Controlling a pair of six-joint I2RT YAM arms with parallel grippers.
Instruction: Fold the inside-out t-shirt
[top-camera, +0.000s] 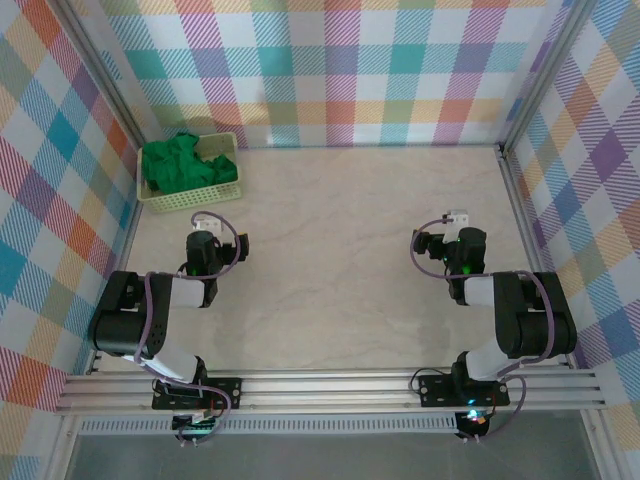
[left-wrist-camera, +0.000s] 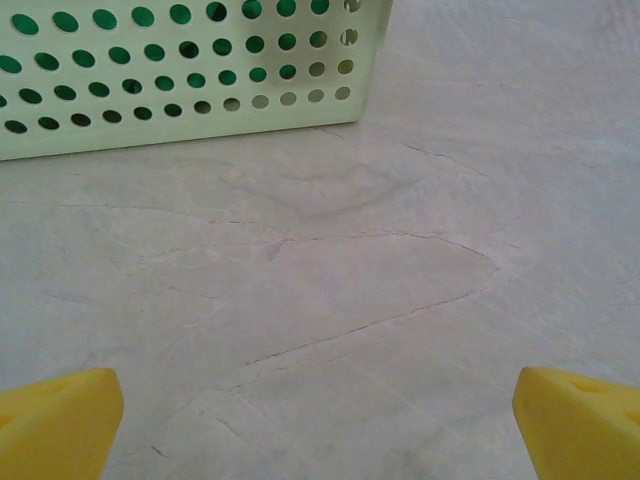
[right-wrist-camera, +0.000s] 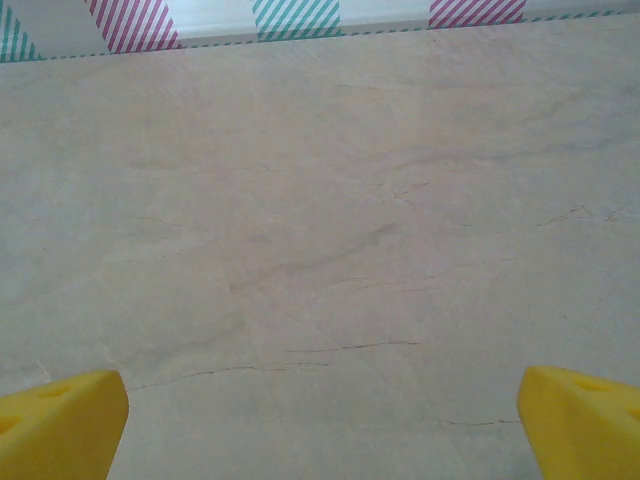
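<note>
Top camera overlooks the table (top-camera: 340, 260); low wrist cameras skim it, left sharing the basket (left-wrist-camera: 200, 125)

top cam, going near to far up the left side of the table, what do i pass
mounting rail → left arm → pale lattice basket with the green t-shirt bunched inside → plaid back wall

The right claw (right-wrist-camera: 320, 430) hangs spread wide above the pale, marble-veined surface (right-wrist-camera: 320, 220). Its yellow fingertips (right-wrist-camera: 60, 420) sit in the lower corners. A wall (right-wrist-camera: 130, 20) with pink and teal stripes borders the far edge.
</note>
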